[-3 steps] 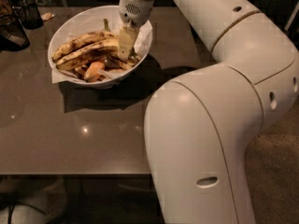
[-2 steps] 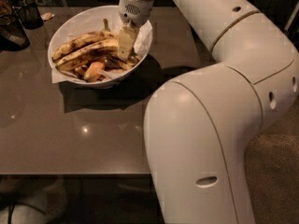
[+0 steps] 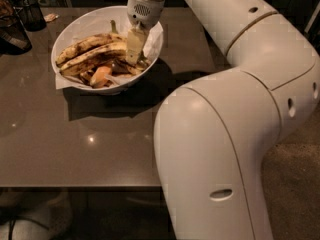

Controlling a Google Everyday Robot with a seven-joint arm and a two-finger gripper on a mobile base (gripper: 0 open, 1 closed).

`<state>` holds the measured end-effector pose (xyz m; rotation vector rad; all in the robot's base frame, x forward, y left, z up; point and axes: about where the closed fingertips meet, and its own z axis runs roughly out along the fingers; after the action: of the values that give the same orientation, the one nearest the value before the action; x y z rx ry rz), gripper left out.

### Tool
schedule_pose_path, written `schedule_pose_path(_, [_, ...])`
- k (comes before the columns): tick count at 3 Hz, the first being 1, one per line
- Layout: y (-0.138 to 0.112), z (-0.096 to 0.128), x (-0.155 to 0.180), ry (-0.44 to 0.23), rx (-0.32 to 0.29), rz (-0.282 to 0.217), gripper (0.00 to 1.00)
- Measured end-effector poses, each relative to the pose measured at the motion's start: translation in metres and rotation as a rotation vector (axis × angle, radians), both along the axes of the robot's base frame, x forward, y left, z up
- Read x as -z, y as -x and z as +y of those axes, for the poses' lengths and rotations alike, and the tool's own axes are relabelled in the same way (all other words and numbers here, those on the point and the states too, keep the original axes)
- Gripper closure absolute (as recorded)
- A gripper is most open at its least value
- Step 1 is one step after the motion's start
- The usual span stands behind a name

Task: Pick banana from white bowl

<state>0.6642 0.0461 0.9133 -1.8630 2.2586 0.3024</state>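
Note:
The white bowl point(image 3: 82, 21) stands on the brown table at the upper left, lined with white paper. In it lie two long bananas. The banana point(image 3: 97, 54), yellow with dark streaks, lies across the middle. A browner one point(image 3: 82, 43) lies just behind it. Short banana and orange pieces point(image 3: 101, 75) sit at the front of the bowl. My gripper point(image 3: 133, 46) reaches down into the right side of the bowl and sits at the right end of the yellow banana, touching or just over it. That end of the banana is hidden behind the gripper.
A dark wire cup point(image 3: 31, 13) stands at the table's far left corner, with a dark object point(image 3: 12, 34) beside it at the left edge. My large white arm point(image 3: 225, 134) fills the right half of the view. The table's front edge point(image 3: 75, 186) runs across the lower left.

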Motion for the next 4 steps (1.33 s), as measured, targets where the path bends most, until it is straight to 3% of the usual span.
schedule_pose_path(4, [0.0,0.0,-0.0001,0.0,0.0,0.0,1.0])
